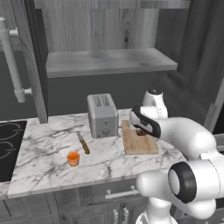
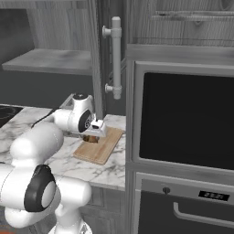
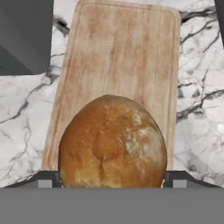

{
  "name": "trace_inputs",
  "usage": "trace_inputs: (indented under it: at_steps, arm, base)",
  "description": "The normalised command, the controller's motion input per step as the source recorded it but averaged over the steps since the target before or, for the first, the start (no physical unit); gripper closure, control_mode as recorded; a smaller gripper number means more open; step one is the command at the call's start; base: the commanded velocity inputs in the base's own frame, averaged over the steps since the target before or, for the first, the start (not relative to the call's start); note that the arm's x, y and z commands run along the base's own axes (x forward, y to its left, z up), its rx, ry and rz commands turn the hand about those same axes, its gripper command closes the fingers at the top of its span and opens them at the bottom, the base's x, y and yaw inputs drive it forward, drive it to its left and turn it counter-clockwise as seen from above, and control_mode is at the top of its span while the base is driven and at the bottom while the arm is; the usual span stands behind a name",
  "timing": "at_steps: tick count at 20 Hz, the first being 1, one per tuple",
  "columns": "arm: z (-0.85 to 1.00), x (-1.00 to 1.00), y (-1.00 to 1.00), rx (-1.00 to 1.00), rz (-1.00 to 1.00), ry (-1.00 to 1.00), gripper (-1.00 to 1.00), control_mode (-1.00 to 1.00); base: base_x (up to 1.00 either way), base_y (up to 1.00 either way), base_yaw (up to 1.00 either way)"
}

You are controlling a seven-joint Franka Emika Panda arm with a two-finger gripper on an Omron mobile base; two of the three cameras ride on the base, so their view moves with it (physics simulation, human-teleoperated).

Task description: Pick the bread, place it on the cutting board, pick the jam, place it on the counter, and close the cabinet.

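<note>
Fingers [image 3: 113, 178] spread wide, flanking the bread [image 3: 113, 142] over the cutting board [image 3: 122, 52].

Pretty flat, even rendered light, kinda dim toward 12 o'clock in both base views. Soft low-res edges everywhere. Bread [image 3: 113, 142] looks crisp with a pale sheen around 3 o'clock, no harsh shadows.

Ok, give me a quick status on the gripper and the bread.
Gripper over the cutting board, jaws wide either side of the bread. Grip or release: cannot tell. Jam already on the counter. Nothing in the way.
</note>
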Motion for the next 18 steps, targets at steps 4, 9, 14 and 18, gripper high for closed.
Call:
trace_inputs:
  at_steps: [4, 9, 14, 18]
  arm:
    - [-0.24, 0.17, -0.03, 0.0, 0.0, 0.0, 1.0, -1.0]
    - [-0.3, 0.21, 0.0, 0.0, 0.0, 0.0, 1.0, -1.0]
    - [-0.29, 0.14, 0.0, 0.0, 0.0, 0.0, 1.0, -1.0]
    - [-0.3, 0.13, 0.0, 0.0, 0.0, 0.0, 1.0, -1.0]
  base:
    - [0.0, 0.0, 0.0]
    - [0.0, 0.0, 0.0]
    - [0.0, 0.0, 0.0]
    - [0.0, 0.0, 0.0]
